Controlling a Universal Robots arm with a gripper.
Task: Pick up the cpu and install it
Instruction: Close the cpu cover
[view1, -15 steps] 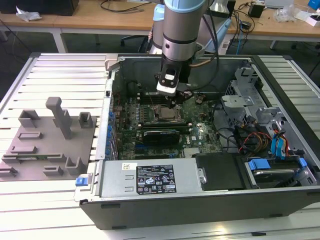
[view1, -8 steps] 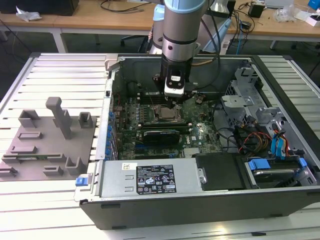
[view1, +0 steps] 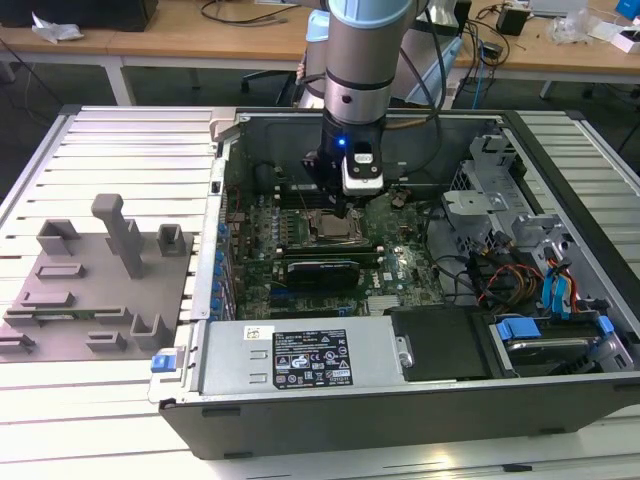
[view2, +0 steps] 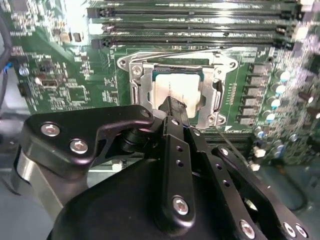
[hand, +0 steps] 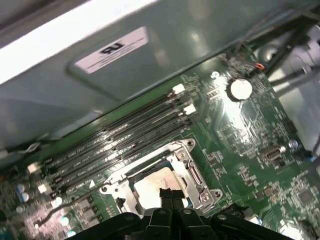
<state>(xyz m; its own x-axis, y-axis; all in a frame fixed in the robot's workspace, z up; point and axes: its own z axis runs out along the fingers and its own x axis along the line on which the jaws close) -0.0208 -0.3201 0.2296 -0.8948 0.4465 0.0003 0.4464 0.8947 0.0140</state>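
Note:
The cpu (view2: 176, 89) is a silvery square chip lying flat inside the metal socket frame (view2: 137, 85) on the green motherboard (view1: 400, 262). The first wrist view shows the cpu (hand: 152, 186) in its socket too. My gripper (view2: 173, 106) hangs right over the cpu's near edge, its two black fingers pressed together with nothing between them. In the first wrist view the fingertips (hand: 165, 194) stand side by side above the chip. In the exterior view the gripper (view1: 346, 212) reaches down into the open computer case over the socket (view1: 333, 230).
Memory slots (view2: 190, 25) run beside the socket. A black expansion card (view1: 322, 270) lies across the board in front of it. Drive cages and cables (view1: 520, 250) fill the exterior view's right. A grey fixture plate with blocks (view1: 90, 290) sits outside the case on the exterior view's left.

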